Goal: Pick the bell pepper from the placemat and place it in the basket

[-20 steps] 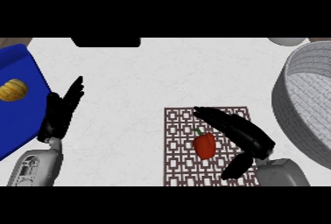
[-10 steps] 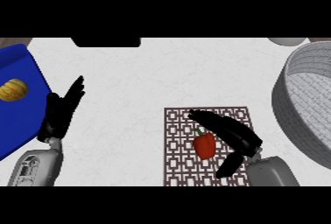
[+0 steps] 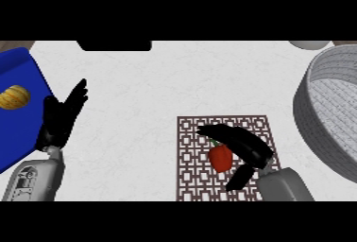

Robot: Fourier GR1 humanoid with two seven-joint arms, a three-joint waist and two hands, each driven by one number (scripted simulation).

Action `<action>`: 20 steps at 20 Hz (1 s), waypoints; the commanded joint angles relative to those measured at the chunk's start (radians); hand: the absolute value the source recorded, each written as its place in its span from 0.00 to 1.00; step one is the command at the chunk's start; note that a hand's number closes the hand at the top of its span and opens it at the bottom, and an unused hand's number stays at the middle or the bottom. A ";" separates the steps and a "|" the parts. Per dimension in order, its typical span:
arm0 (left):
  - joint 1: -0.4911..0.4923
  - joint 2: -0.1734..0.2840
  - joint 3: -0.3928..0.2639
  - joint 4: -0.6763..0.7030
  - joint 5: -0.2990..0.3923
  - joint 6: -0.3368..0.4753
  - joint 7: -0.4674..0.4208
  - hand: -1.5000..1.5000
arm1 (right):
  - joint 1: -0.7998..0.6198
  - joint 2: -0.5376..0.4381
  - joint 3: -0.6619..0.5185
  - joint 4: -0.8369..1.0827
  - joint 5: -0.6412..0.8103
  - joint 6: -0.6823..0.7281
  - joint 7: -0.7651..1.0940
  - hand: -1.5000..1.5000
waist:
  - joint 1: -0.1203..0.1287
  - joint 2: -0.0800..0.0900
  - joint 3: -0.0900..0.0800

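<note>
Right hand (image 3: 241, 144) over the placemat (image 3: 191, 182), fingers curling beside the red pepper (image 3: 221, 158), not closed on it; left hand (image 3: 61, 120) rests open, fingers straight

You will find no text, label, brand, number or sign to read here. The placemat (image 3: 226, 160) bears only a lattice pattern, not letters, and the blue tray (image 3: 21, 94), the basket (image 3: 327, 113) and the bench (image 3: 174, 85) carry no markings you could read.
</note>
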 commanded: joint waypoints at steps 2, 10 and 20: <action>0.057 0.008 -0.002 -0.010 -0.003 -0.023 -0.042 0.50 | -0.062 -0.049 -0.022 0.074 0.041 -0.062 -0.099 1.00 | 0.004 0.001 0.001; 0.004 -0.014 -0.009 0.010 -0.026 0.004 -0.012 0.50 | -0.010 -0.001 0.054 0.047 0.161 -0.232 -0.130 1.00 | -0.001 0.001 0.000; 0.053 -0.024 -0.013 -0.012 -0.018 0.004 -0.045 0.50 | -0.068 -0.001 -0.015 0.019 0.481 -0.134 0.610 1.00 | -0.002 -0.002 -0.001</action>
